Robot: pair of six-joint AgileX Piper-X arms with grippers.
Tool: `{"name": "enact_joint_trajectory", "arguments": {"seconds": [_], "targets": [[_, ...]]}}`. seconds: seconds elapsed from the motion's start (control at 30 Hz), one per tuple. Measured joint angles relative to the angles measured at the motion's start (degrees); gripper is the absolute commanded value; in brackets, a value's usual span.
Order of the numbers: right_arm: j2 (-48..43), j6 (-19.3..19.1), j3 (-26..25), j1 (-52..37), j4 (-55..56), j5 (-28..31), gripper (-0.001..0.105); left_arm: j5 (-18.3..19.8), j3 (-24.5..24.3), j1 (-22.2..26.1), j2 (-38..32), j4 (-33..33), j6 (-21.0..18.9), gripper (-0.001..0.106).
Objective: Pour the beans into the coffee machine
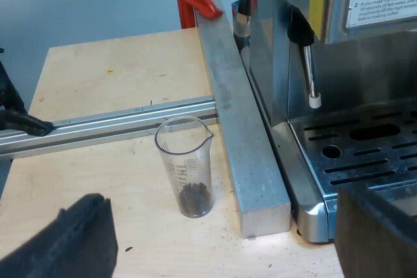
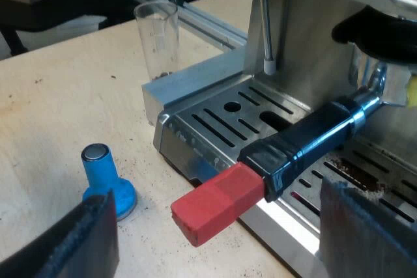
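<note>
- The machine (image 1: 339, 50) stands on the table (image 1: 98, 76); judged not yet fed, as the charge has not left its vessel
- The bar (image 1: 241, 128), bare metal, lies close along the machine's side, between the machine and the glass
- The left gripper (image 1: 221, 232) has its fingers spread wide and holds nothing; it faces the glass on the bar's far side from the machine, apart from it
- The right gripper (image 2: 212, 226) is likewise spread wide and empty; it is at the machine's front, about the holder's red end, with no contact seen
- The holder (image 2: 313, 138) is locked into the machine's front, its handle out over the drip grid and its red end past the machine's front edge; judged no part of this job
- The glass (image 1: 186, 167) stands upright on the table near the machine's side, touched by nothing
- The tamper (image 2: 107, 183), blue, stands upright on the table just off the machine's front corner
- The beans (image 1: 194, 198) lie in a small heap in the bottom of the glass
- Finding: task judged at its start; grasping the glass, lifting it to the machine's top and pouring all remain
</note>
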Motion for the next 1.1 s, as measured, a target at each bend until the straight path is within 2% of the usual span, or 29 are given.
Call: {"name": "enact_joint_trajectory", "arguments": {"seconds": [0.23,0.43,0.57,0.77,0.97,1.0,1.1], "targets": [[0.0,0.2,0.87,0.0,-1.08,0.0,0.067,0.0,0.0,0.0,0.13,0.0,0.0,0.071],[0.0,0.32,0.87,0.0,-1.16,0.0,0.067,0.0,0.0,0.0,4.69,0.0,-1.12,0.071],[0.0,0.32,0.87,0.0,-1.16,0.0,0.067,-1.67,0.1,0.0,11.61,-2.57,-1.63,0.071],[0.0,0.32,0.87,0.0,-1.16,0.0,0.067,-2.64,0.29,0.0,14.24,-9.56,-1.66,0.071],[0.0,0.32,0.87,0.0,-1.16,0.0,0.067,-3.36,3.97,0.19,15.12,-11.85,-1.76,0.071],[0.0,0.32,0.87,0.0,-1.16,0.0,0.067,-3.36,6.39,1.3,15.27,-13.23,-2.9,0.071],[0.0,0.32,0.87,0.0,-1.16,0.0,0.067,-2.31,8.34,3.14,15.27,-15.21,-4.12,0.071]]}}
